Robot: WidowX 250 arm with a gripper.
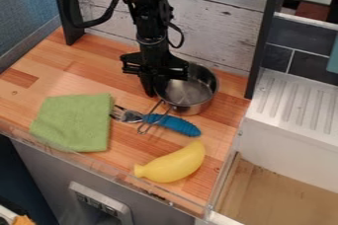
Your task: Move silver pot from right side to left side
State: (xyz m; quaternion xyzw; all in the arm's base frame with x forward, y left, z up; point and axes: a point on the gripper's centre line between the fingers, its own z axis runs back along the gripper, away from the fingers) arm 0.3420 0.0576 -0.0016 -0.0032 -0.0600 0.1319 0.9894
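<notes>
1. Your end effector (153,90) hangs at the left rim of the silver pot (190,103); you cannot tell from this view whether it is clenched on that rim or released.
2. The pot sits upright toward the back right of the counter (49,78), near the plank wall (214,27), with its wire handle pointing to the front left.
3. Your black arm (149,25) comes in from the top edge, in front of the wall.
4. Just in front of the pot you have a fork (174,124) with a blue grip; the pot's handle crosses it.
5. To the left of the fork, a green cloth (76,122) lies flat, its right edge beside the tines.
6. Nearer you, toward the front edge, a yellow banana (174,163) lies at a slant, apart from the fork.
7. On the right, beyond the counter, you see a white ribbed drainboard (296,101).
</notes>
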